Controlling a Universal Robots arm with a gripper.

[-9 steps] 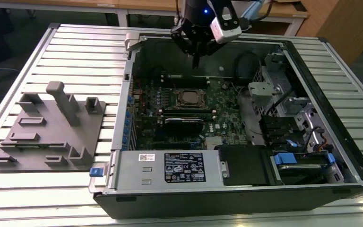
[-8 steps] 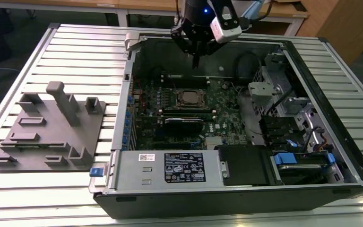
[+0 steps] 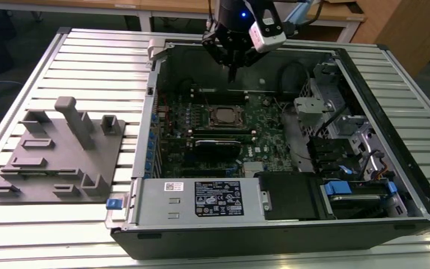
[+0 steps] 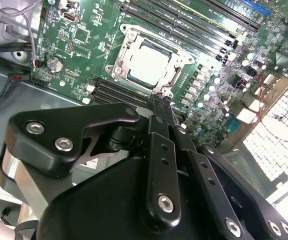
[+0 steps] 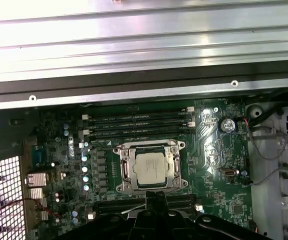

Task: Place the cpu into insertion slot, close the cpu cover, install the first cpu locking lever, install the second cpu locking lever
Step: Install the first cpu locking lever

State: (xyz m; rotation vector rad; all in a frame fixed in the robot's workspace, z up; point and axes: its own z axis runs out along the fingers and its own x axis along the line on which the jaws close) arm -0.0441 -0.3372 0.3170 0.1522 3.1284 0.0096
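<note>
The gripper (image 3: 232,74) hangs over the far part of an open computer case (image 3: 394,140), which lies on its side on a slatted metal table (image 3: 96,61). Its two black fingers are pressed together into a single narrow tip, with nothing between them; this shows in both wrist views (image 4: 160,101) (image 5: 156,196). In the exterior view the tip is above the green board (image 3: 263,120), clear of it, and apart from the socket area. The cpu (image 3: 225,116) is already in the insertion slot (image 5: 121,187) near the middle of the board, lying flat with its dull silver top facing up (image 4: 148,64) (image 5: 150,169). The cpu cover (image 5: 175,165), a thin silvery frame, is down over the chip, and the chip's top shows through its square window (image 4: 122,55). Long dark memory slots (image 5: 138,122) run in rows just beside the socket, and more rows lie on its other side, nearer the gripper tip. A round coin battery (image 4: 56,63) sits on the board away from the socket. At the near end of the case is a power supply box (image 3: 200,199) with a black label. To the exterior view's left, apart from the case, a grey plate (image 3: 51,162) with raised blocks and posts rests on the table. A small blue tab (image 3: 113,203) sticks out at the near corner of the case beside it.
</note>
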